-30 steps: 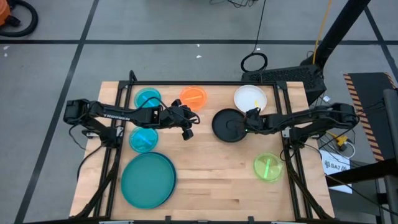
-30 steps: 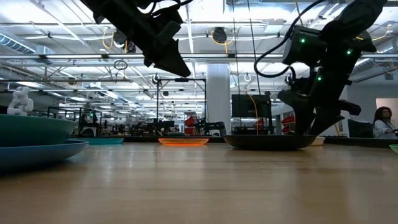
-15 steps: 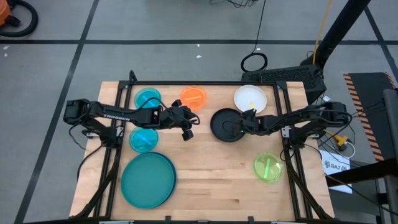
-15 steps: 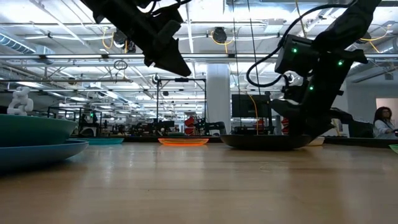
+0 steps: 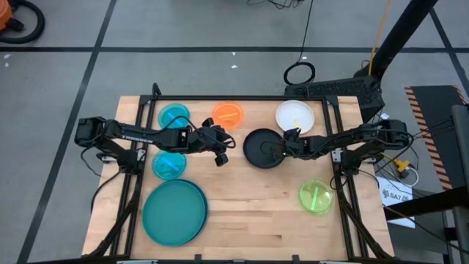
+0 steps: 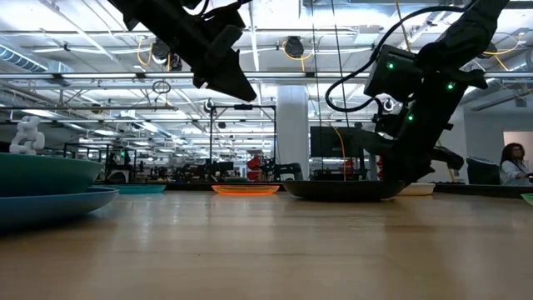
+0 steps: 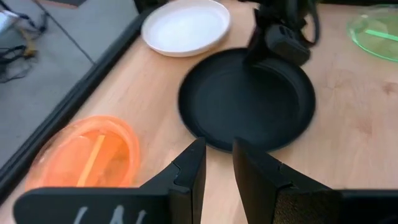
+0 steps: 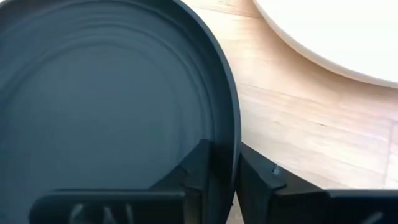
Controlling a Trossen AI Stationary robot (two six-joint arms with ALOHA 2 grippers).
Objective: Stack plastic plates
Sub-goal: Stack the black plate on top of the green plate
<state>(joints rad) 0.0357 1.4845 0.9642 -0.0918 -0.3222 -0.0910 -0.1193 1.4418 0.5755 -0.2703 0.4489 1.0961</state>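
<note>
The black plate (image 5: 260,149) lies on the table's middle, right of centre, with my right gripper (image 8: 225,171) shut on its right rim. My left gripper (image 7: 217,171) hangs above the table left of the black plate, open with nothing between its fingers. The white plate (image 5: 294,116) and the orange plate (image 5: 228,114) lie along the far edge. Two cyan plates (image 5: 174,116) (image 5: 169,163) lie at the left. The big teal plate (image 5: 174,211) rests on a blue one (image 6: 50,204) at the near left, and the lime green plate (image 5: 316,196) is at the near right. My right gripper pinches the black plate's rim (image 8: 231,134) on the side toward the table's right, one finger (image 8: 199,165) inside the plate and one (image 8: 258,177) outside. The fingers come from the right, slanting down. The plate's bottom (image 6: 333,193) stays on the table.
Bare wood fills the table's near middle between the teal plate and the lime green plate. Black frame rails (image 5: 333,139) run along the table's sides. A person (image 6: 512,162) shows far behind the table in the low view.
My right gripper has gone toward the table's left, over the black plate's right rim, and has shut on it. The black plate has slid a little toward the left along the table, staying flat.
</note>
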